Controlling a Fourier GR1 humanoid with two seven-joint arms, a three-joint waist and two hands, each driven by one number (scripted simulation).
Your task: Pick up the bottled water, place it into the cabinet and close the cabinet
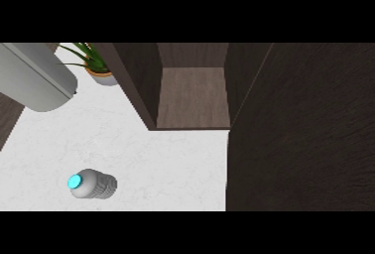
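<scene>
Surface: a white, faintly marbled counter [168,158] fills the lower left and middle of the head view.
Cabinet: a dark wood cabinet [192,94] stands at the upper middle, open toward the viewer, its lighter brown inner shelf visible between two dark side walls.
Cabinet door: a broad dark wood panel [304,129] covers the right side of the view from top to bottom, swung out beside the opening.
Bottled water: the bottle [93,184] stands on the counter at lower left, seen from above, with a grey ribbed body and a bright cyan cap; it is well apart from the cabinet opening and nothing touches it.
Plant: a small potted plant [93,64] with green pointed leaves sits at the upper left, just beside the cabinet's left wall.
Grey cylinder: a large rounded pale grey body [36,79] slants in from the upper left corner, above the counter; what it is cannot be told.
Hands: neither hand shows, so the state of the fingers cannot be told.
</scene>
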